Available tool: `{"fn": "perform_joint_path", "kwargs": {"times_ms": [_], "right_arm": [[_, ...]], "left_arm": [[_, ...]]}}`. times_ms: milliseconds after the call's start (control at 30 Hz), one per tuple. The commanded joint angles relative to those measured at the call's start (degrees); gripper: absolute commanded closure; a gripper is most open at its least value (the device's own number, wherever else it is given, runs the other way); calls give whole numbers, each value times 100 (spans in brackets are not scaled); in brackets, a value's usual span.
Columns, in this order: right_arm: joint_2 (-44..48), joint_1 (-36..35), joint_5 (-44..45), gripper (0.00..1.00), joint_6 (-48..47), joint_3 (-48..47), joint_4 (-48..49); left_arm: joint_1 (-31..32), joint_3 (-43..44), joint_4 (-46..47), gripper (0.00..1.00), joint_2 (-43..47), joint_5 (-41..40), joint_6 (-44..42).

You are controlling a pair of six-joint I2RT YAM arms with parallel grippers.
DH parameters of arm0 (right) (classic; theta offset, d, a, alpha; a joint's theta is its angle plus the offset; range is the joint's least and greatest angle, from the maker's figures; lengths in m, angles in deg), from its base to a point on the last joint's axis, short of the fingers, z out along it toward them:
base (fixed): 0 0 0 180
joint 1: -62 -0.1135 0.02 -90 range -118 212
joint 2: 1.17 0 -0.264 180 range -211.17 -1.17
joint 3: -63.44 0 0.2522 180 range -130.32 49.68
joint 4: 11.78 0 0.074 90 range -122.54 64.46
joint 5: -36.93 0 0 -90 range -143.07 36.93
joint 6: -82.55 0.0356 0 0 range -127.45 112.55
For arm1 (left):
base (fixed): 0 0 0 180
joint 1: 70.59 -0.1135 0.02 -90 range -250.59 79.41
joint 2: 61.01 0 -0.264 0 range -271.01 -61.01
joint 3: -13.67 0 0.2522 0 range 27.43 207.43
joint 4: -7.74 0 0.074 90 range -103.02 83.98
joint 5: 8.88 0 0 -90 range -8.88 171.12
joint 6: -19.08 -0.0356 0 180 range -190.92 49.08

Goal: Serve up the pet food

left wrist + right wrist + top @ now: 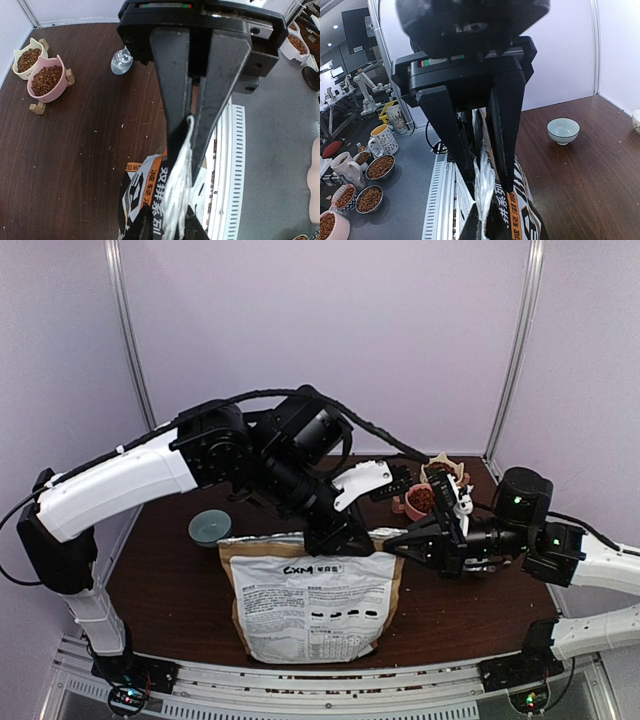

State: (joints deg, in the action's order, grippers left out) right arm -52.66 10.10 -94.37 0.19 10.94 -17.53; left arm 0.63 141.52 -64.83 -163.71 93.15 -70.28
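Pinching the left-to-right top seam of the upright bag (310, 605), the left gripper (186, 150) grips mid-seam, the right gripper (489, 184) the end nearer the bowls (420, 498).

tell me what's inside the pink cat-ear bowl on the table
Reddish-brown kibble fills the pink bowl nearly to its rim in the left wrist view. The bowl's inner bottom cannot be seen, because the kibble covers it.
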Motion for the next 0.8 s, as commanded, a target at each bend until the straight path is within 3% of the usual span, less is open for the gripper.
{"fn": "perform_joint_path", "kwargs": {"times_ms": [0, 67, 200, 233, 300, 367, 433, 500, 633, 667, 700, 767], "right_arm": [[176, -14, 120, 100, -59, -53, 192], [166, -13, 134, 100, -61, -52, 194], [190, -19, 164, 100, -62, -47, 188], [195, -14, 178, 100, -69, -48, 185], [215, -13, 200, 100, -76, -50, 162], [235, -13, 224, 100, -86, -52, 142], [236, -14, 240, 100, -87, -57, 129], [244, -11, 256, 100, -87, -54, 106], [265, -13, 316, 100, -95, -53, 79], [270, -7, 330, 100, -89, -48, 78], [281, -9, 340, 100, -87, -47, 71], [300, -5, 380, 100, -87, -40, 63]], "left_arm": [[12, -31, -120, 83, 267, -227, -35], [6, -67, -128, 99, 300, -204, -24], [14, -119, -134, 100, 408, -349, -20], [7, -138, -138, 99, 447, -419, -28], [8, -192, -155, 81, 515, -519, -44], [11, -242, -215, 77, 561, -594, -64], [7, -249, -324, 82, 566, -624, -89], [7, -278, -390, 98, 593, -657, -112], [8, -432, -408, 100, 728, -742, -135], [6, -454, -433, 95, 767, -783, -133], [8, -475, -457, 81, 795, -832, -128], [11, -532, -492, 74, 855, -893, -134]]}}
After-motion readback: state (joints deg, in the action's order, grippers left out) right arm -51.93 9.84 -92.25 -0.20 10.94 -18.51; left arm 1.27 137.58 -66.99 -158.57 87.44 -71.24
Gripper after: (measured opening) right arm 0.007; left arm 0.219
